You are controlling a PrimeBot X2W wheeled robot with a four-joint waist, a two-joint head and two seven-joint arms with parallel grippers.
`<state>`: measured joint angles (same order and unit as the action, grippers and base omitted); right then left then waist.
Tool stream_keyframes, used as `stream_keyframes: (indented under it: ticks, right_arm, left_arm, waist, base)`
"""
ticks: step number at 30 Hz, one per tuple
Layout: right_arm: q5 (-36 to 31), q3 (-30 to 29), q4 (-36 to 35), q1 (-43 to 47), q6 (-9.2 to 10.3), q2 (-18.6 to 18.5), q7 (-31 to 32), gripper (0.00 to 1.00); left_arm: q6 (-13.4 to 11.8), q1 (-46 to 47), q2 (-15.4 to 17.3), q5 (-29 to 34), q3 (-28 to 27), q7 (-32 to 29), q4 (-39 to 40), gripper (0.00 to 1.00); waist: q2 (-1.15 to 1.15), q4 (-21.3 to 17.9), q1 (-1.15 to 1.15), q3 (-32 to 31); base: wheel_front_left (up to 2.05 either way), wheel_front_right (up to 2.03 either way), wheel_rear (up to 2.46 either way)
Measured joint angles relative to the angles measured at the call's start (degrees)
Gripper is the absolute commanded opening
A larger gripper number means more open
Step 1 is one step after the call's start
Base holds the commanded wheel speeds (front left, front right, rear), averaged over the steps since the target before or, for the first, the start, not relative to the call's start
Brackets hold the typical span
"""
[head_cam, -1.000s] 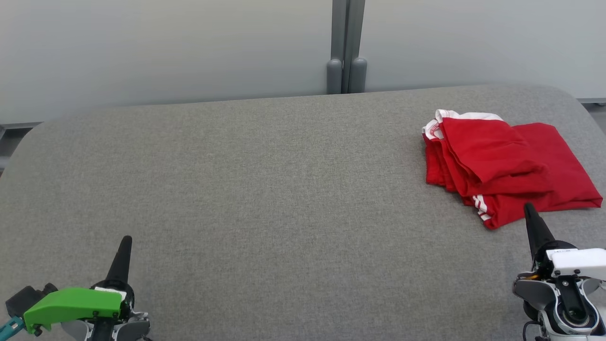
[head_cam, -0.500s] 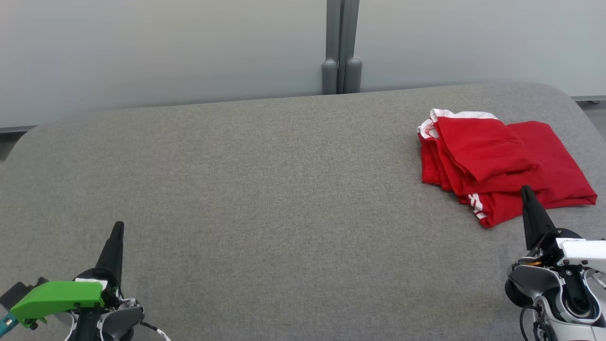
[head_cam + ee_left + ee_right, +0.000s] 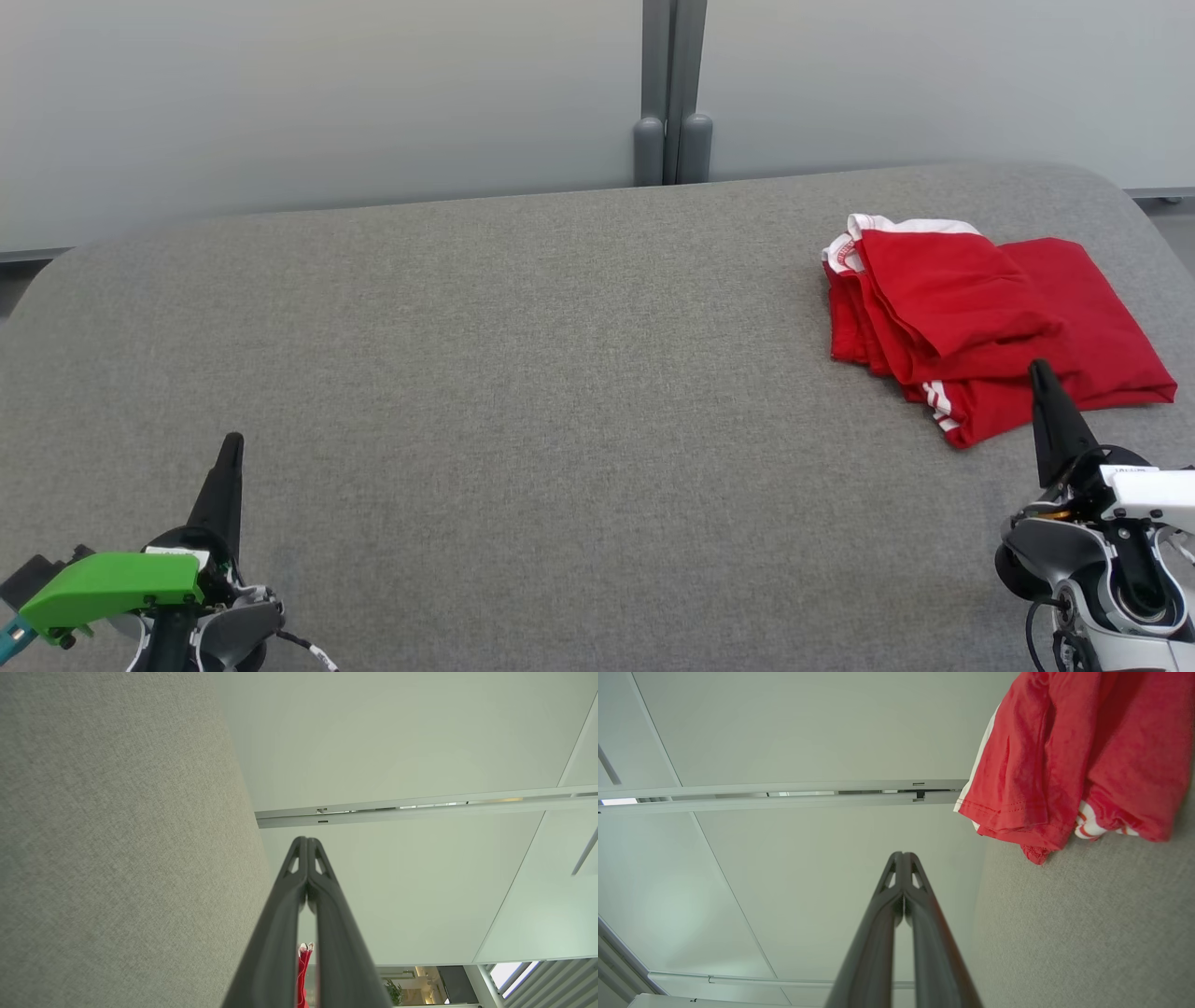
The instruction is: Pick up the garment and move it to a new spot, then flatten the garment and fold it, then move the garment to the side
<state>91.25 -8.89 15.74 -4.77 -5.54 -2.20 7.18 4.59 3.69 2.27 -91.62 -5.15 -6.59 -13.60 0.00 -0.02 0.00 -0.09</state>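
Garment: the red folded cloth garment with white striped trim (image 3: 990,317) is lying at the far right of the grey woven-fabric tabletop (image 3: 560,373), in a loose, slightly slumping stack.

Right gripper: the dark two-fingered right gripper (image 3: 1041,375) is pointing at the garment's near edge. Its fingers are pressed tight together and gripping nothing. The wrist view is showing the cloth off to one side of the tips, not between them. Can't tell if it's brushing the fabric.

Left gripper: the dark left gripper with the green plastic housing (image 3: 231,446) is sitting near left, well apart from the garment, fingers also squeezed together and empty.

Risk, shoving: going in with closed tips, I reckon it's just going to be pushing the stack and bunching up the fold.

Risk, peeling: the layers are looking loose, so pinching only the top one is probably going to be unfolding the whole thing on the lift.

Risk, edge: the garment is sitting close to the right edge and the rounded far right corner, so any nudge rightward is risking it sliding off.

Far edge: pale wall panels (image 3: 327,93) and a grey post (image 3: 672,93) are standing just behind the table, so there's little room to go farther.

Open room: the middle and left of the tabletop are giving plenty of bare fabric to move across.
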Motion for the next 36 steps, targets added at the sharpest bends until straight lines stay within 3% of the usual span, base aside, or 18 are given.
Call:
stream_keyframes:
  ticks: [36]
  right_arm:
    - [0.1, 0.3, -1.4, 0.0, 0.22, 0.0, -0.1, 0.00]
  left_arm:
    - [0.0, 0.0, 0.0, 0.0, 0.0, 0.0, 0.7, 0.00]
  waist:
    - [0.00, 0.0, 0.00, 0.0]
  base:
    - [0.00, 0.00, 0.00]
